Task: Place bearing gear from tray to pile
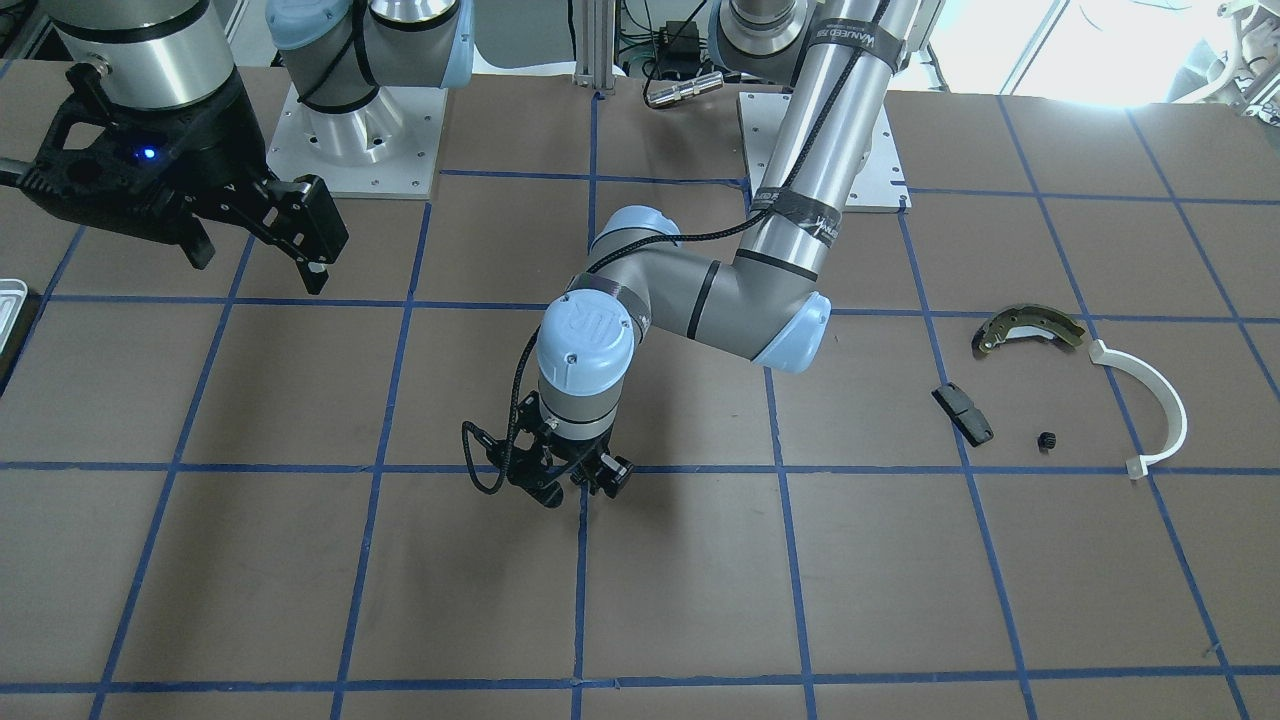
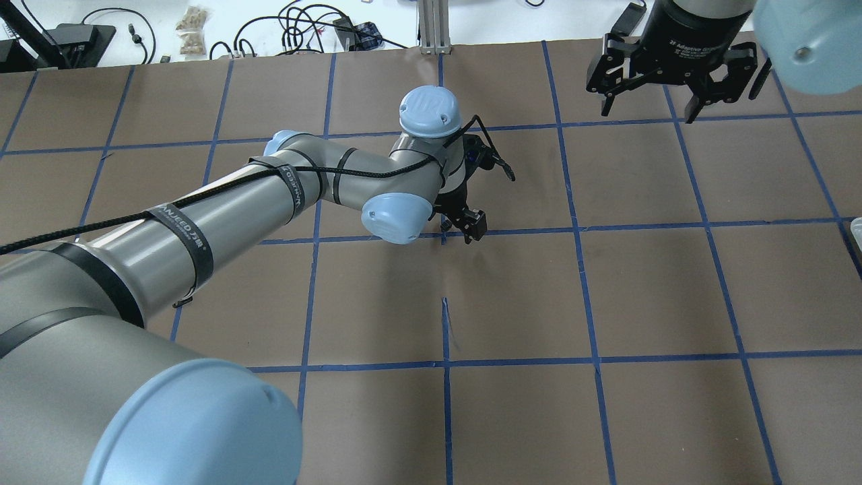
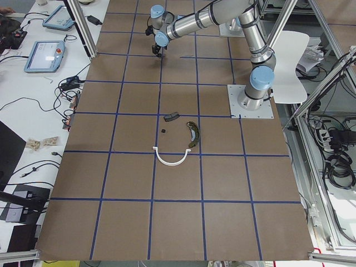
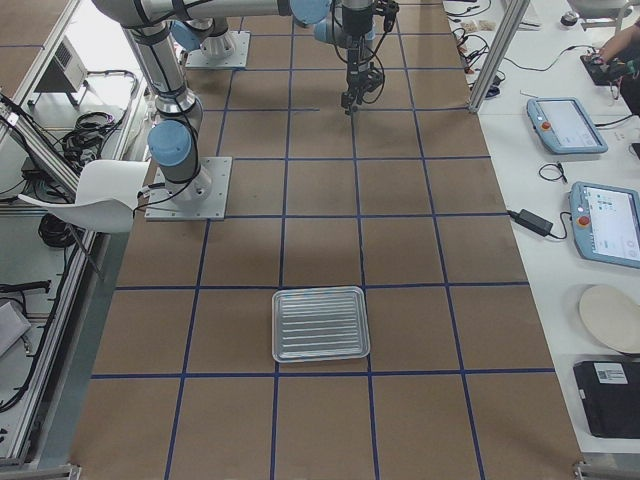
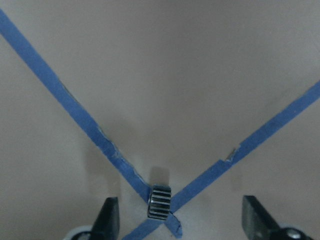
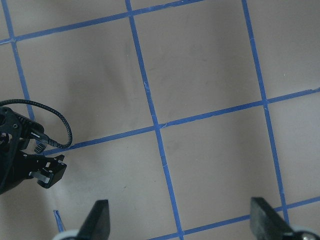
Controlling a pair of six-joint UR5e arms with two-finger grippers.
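A small silvery toothed bearing gear [image 5: 160, 202] lies on a blue tape crossing at the table's middle. My left gripper [image 5: 178, 212] is open, low over it, with a finger on each side and clear of it; it also shows in the front view [image 1: 580, 487] and the overhead view [image 2: 465, 225]. My right gripper [image 6: 180, 220] is open and empty, raised high [image 1: 300, 235] [image 2: 673, 101]. The silvery tray [image 4: 320, 323] is empty. The pile holds an olive brake shoe [image 1: 1028, 328], a white arc [image 1: 1150, 400], a black pad [image 1: 962, 414] and a small dark gear [image 1: 1046, 440].
The tray's rim shows at the front view's left edge [image 1: 8, 305]. Two square metal base plates [image 1: 350, 150] stand at the robot's side. The brown table is marked with a blue tape grid [image 1: 780, 470].
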